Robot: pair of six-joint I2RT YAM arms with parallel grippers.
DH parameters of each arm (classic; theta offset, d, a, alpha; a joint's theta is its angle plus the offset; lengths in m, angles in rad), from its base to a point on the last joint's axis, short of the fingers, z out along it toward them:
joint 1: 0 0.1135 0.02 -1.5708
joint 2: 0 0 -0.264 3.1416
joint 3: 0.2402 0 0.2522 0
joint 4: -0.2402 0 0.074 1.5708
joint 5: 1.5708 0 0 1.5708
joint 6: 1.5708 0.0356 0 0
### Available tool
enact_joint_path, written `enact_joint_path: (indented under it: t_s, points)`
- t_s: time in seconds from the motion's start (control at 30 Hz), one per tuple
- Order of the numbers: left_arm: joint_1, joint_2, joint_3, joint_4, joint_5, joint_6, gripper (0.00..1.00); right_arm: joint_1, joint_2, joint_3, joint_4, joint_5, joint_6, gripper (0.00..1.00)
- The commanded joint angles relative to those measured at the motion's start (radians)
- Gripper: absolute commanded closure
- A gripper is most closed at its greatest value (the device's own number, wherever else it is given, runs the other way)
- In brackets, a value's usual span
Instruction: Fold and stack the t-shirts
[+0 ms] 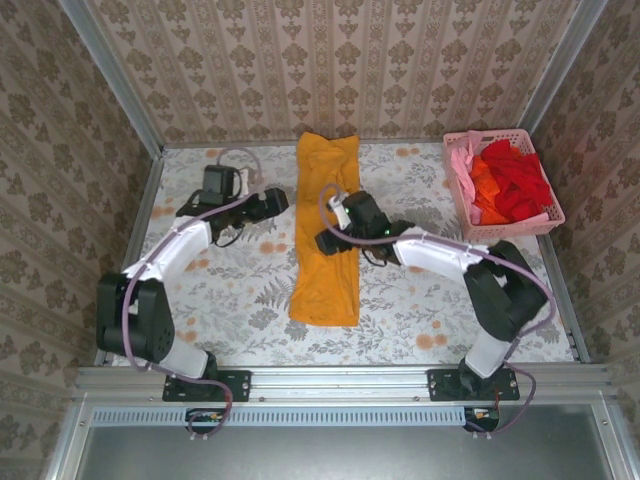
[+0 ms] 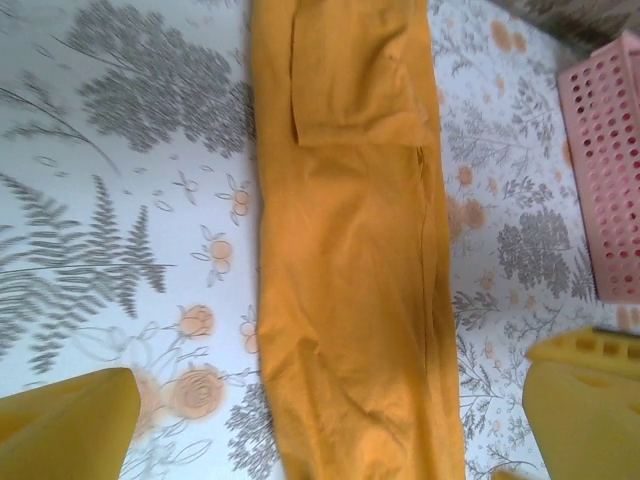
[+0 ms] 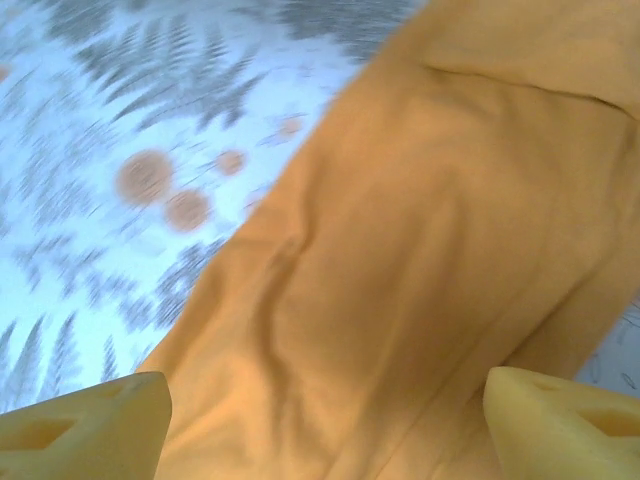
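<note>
**Long strip runs crosswise to both grippers; the right one is over it**

The orange-yellow t-shirt (image 1: 326,240) lies flat as one narrow strip. Its long axis runs from the near edge of the table (image 1: 420,310) to the far edge, across the line between your two grippers. I judge that the coming fold turns on this: you shorten the strip end over end, so each grasp has to go to an end, not to the middle.

The right gripper (image 1: 335,232) hovers directly over the strip's middle, with cloth beneath it and on towards both ends. Its fingers (image 3: 85,425) stand wide apart with nothing between them, and the shirt is not pinched.

The left gripper (image 1: 278,200) sits just beside the strip's left edge, with the cloth straight ahead of it and slightly below. Its fingers (image 2: 70,425) are also spread wide and hold nothing.

The right gripper is the nearer of the two, and each has about the same way to go to either end.

The other t-shirts (image 1: 515,185), red, orange and pink, lie heaped in the pink basket (image 1: 455,195). It is well off to the right gripper's far right.
</note>
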Motion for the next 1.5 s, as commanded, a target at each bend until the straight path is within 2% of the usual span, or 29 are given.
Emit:
enact_joint_path:
  t_s: [0.0,0.13,0.2,0.27,0.37,0.6,0.77,0.83,1.03,1.2,1.47]
  points:
    - [0.046,-0.077,-0.008,-0.154,0.061,0.124,0.0,0.064,-0.071,-0.092,0.026,-0.016,-0.255,0.15]
    - [0.098,-0.163,-0.011,-0.244,0.077,0.257,0.0,0.168,-0.112,-0.15,-0.007,-0.047,-0.388,0.14]
    - [0.118,-0.21,-0.023,-0.288,0.107,0.391,0.0,0.217,-0.114,-0.185,-0.003,-0.063,-0.464,0.14]
    - [0.124,-0.266,-0.058,-0.307,0.083,0.487,0.0,0.253,-0.106,-0.2,-0.009,-0.068,-0.506,0.15]
    - [0.138,-0.36,-0.12,-0.309,0.073,0.598,0.0,0.285,-0.079,-0.189,-0.043,-0.08,-0.531,0.19]
    - [0.189,-0.547,-0.253,-0.329,0.18,0.814,0.0,0.342,0.015,-0.144,-0.123,-0.094,-0.586,0.3]
    - [0.199,-0.62,-0.324,-0.311,0.199,0.851,0.0,0.341,0.067,-0.123,-0.165,-0.067,-0.615,0.38]
    - [0.199,-0.628,-0.338,-0.308,0.198,0.855,0.01,0.341,0.08,-0.118,-0.184,-0.056,-0.627,0.44]
    - [0.202,-0.622,-0.36,-0.272,0.196,0.839,0.0,0.344,0.089,-0.126,-0.213,-0.02,-0.645,0.7]
    - [0.201,-0.624,-0.366,-0.257,0.225,0.861,0.0,0.344,0.068,-0.129,-0.251,-0.022,-0.643,1.0]
    - [0.184,-0.655,-0.4,-0.206,0.301,0.909,0.0,0.343,-0.092,-0.169,-0.384,-0.06,-0.605,1.0]
